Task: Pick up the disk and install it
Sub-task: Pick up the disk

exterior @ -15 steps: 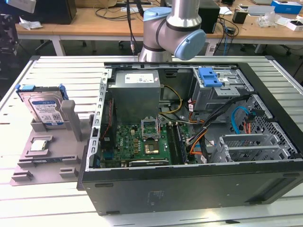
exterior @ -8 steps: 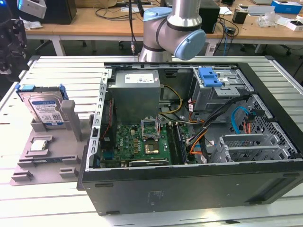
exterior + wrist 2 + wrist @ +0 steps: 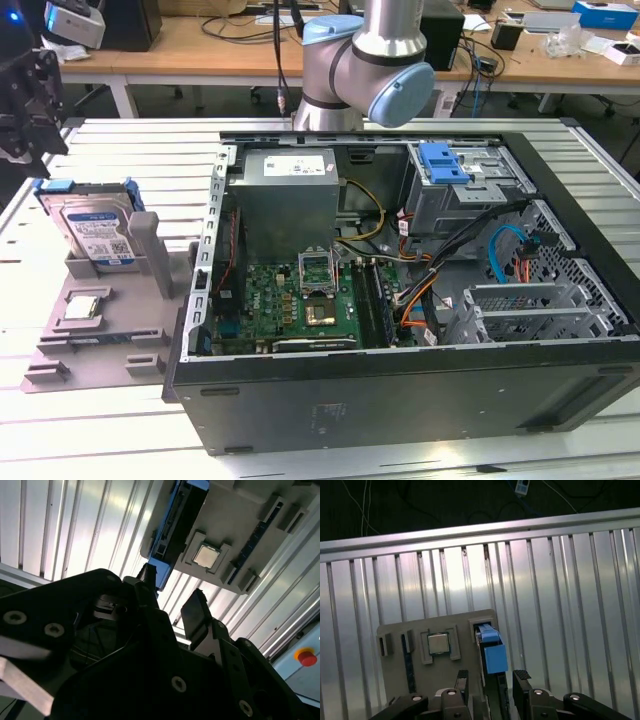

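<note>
The disk [image 3: 95, 225] stands on edge in a slot of the grey holder [image 3: 110, 335] at the exterior view's left; it is silver, with a white-and-blue label and a blue bracket. My gripper [image 3: 30, 140] hangs just above it, a little toward the exterior view's left, and touches nothing. In the first wrist view the disk's blue bracket [image 3: 492, 652] lies just beyond the gap of the gripper [image 3: 492, 680]. The second wrist view has the disk [image 3: 180, 515] edge-on, past the gripper [image 3: 172, 595]. The gripper is open and empty.
A small square processor chip [image 3: 82, 307] lies in the holder beside the disk. The open computer case [image 3: 400, 280] takes up the table's middle and right, with a grey drive cage and blue latch [image 3: 445, 165] at its back. A red button [image 3: 306, 656] sits at the table edge.
</note>
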You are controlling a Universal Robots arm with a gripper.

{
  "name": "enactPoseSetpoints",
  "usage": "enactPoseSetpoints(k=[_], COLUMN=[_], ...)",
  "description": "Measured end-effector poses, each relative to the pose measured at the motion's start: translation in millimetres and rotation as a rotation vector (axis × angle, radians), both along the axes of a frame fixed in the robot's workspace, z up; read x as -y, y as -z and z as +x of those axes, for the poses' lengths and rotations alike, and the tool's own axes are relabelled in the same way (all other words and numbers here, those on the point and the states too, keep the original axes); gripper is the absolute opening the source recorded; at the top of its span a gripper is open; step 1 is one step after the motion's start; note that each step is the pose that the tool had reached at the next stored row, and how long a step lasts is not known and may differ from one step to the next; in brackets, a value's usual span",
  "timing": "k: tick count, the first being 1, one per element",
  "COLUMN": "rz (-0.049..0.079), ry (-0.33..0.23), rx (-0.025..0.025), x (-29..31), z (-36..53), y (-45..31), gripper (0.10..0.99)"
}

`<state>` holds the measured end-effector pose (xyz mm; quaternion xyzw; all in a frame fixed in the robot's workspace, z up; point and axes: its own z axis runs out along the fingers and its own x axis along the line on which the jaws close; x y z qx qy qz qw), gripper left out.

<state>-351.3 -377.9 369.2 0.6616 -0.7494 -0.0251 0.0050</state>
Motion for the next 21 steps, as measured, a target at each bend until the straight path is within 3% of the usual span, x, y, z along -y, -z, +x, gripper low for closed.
enactPoseSetpoints(k=[5,11,21], rz=[0.0,0.0,0.0], ry=[-0.015,-0.128,-0.157], rx=[0.0001,0.0,-0.0001], x=[-5.4,-8.1,-8.6], z=[0.6,0.6,0.6], y=[8.3,21.7,43.9], gripper=[0.482,0.482,0.482])
